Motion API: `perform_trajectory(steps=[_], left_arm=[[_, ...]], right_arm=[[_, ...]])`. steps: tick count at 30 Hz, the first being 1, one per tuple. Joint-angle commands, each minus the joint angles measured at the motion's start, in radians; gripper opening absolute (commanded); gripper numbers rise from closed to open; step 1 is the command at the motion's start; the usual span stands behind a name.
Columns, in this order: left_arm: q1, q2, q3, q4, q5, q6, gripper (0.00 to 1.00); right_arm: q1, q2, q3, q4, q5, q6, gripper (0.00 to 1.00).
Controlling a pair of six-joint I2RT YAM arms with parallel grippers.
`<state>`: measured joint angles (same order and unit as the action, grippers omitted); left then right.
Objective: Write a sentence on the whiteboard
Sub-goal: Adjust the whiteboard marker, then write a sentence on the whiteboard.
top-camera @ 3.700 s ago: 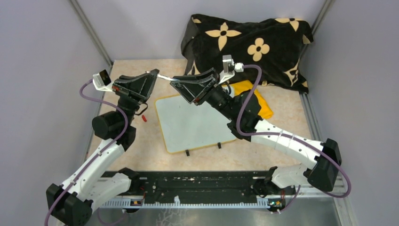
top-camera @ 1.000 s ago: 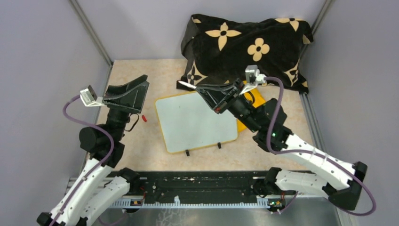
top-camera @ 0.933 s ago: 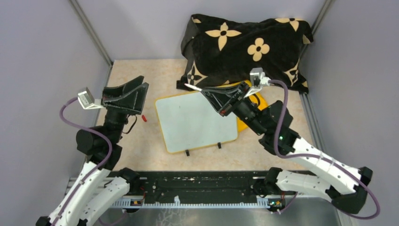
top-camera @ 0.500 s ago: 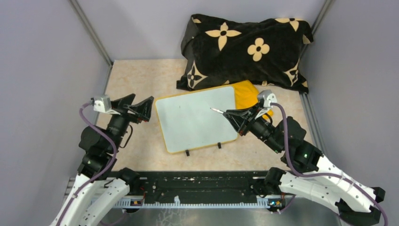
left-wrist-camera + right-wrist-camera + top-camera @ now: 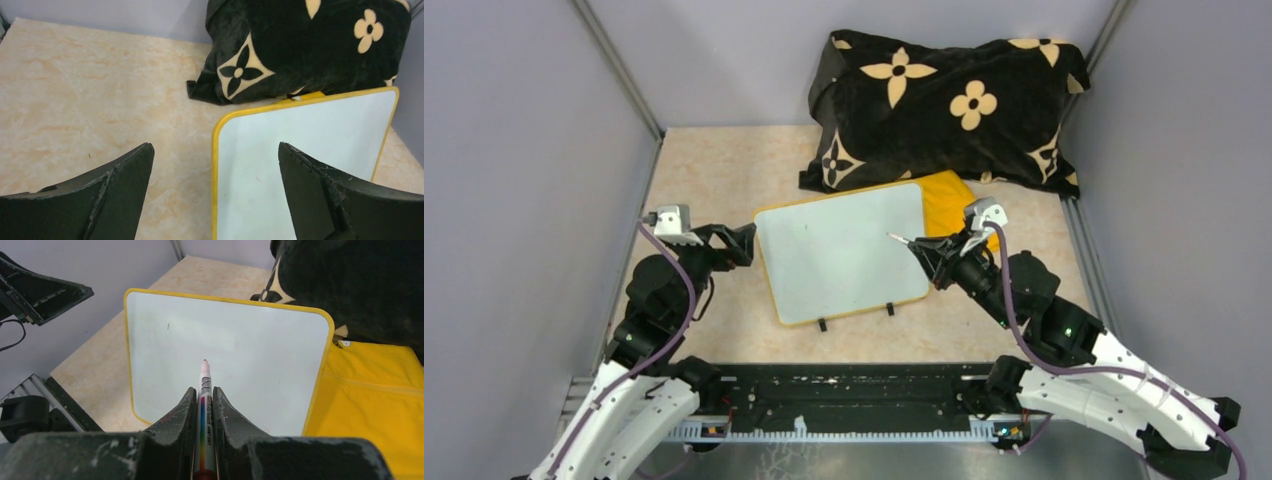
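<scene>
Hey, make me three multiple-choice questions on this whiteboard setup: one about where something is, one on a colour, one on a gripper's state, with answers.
1. Where does the yellow cloth lie relative to the whiteboard?
A) at its left edge
B) at its far right corner
C) at its near edge

2. What colour is the whiteboard's rim?
A) yellow
B) blue
C) black

3. What is the right gripper doing?
A) open and empty
B) shut on the cloth
C) shut on the marker

Answers:
1. B, since the top view shows the cloth just past that corner.
2. A, since a yellow band rings the white face.
3. C, since the right wrist view shows the marker clamped between its fingers.
</scene>
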<state>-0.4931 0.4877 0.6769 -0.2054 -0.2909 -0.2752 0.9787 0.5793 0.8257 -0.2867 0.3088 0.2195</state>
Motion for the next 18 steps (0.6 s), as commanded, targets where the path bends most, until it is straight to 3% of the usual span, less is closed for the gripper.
perform_trajectory(steps=[1,11,18], left_arm=[[-0.004,-0.018,-0.048,-0.017,-0.012,0.002,0.99],[-0.005,-0.036,-0.091,0.035,0.087,0.014,0.99],[-0.007,0.01,-0.082,0.004,0.097,-0.036,0.99]], right_arm=[[-0.005,0.021,0.024,0.021,0.043,0.015,0.0],[-0.005,0.098,0.058,0.017,0.113,0.005,0.0],[-0.006,0.121,0.059,0.004,0.277,0.095,0.0]])
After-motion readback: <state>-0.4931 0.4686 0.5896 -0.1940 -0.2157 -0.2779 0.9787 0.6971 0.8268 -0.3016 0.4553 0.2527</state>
